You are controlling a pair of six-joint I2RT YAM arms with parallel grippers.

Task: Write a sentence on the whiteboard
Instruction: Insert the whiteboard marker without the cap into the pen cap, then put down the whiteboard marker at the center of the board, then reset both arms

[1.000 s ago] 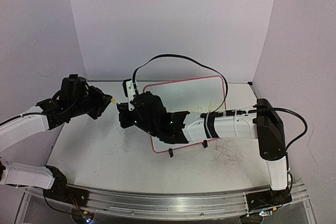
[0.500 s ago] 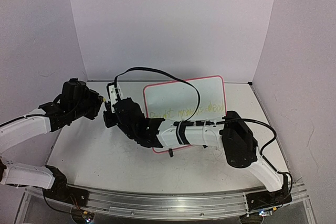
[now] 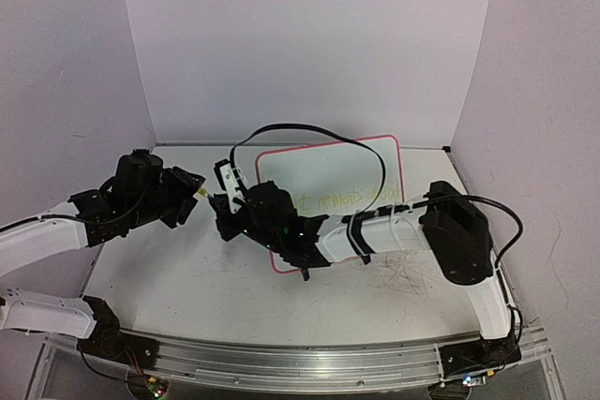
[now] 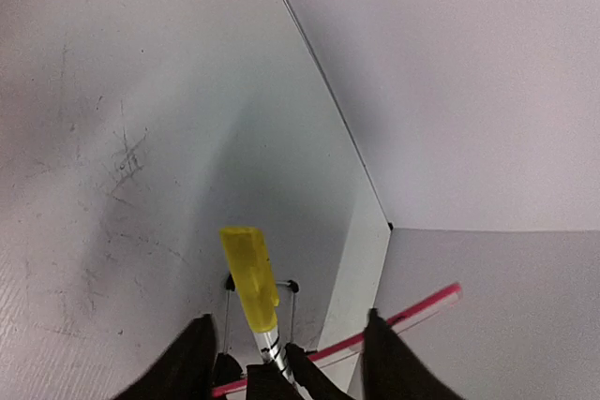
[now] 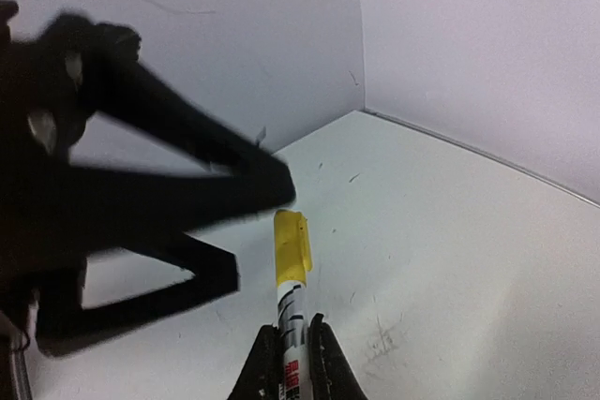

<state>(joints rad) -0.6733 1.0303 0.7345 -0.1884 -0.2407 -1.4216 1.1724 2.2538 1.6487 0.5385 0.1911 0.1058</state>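
The whiteboard (image 3: 319,168), white with a pink rim, stands at the table's middle back. The sentence (image 3: 342,199) shows on it as faint yellow handwriting. My right gripper (image 3: 217,203) (image 5: 292,325) reaches left past the board's corner, shut on a marker (image 5: 293,330) whose yellow cap (image 5: 291,245) (image 4: 248,274) points at the left gripper. My left gripper (image 3: 194,196) (image 4: 287,318) faces it, open, its fingers (image 4: 192,358) standing either side of the cap without touching it. In the right wrist view the left gripper is a black blur beside the cap.
A black cable (image 3: 309,128) loops above the board. Small black feet (image 3: 305,274) sit at the board's lower edge. Grey scribbles (image 3: 408,274) mark the table by the right arm. Walls close in the back and both sides; a metal rail (image 3: 309,358) runs along the front.
The right gripper carried the marker left up to the left gripper, then drew back a little. The left jaws, shut on the yellow cap before, have opened off it.
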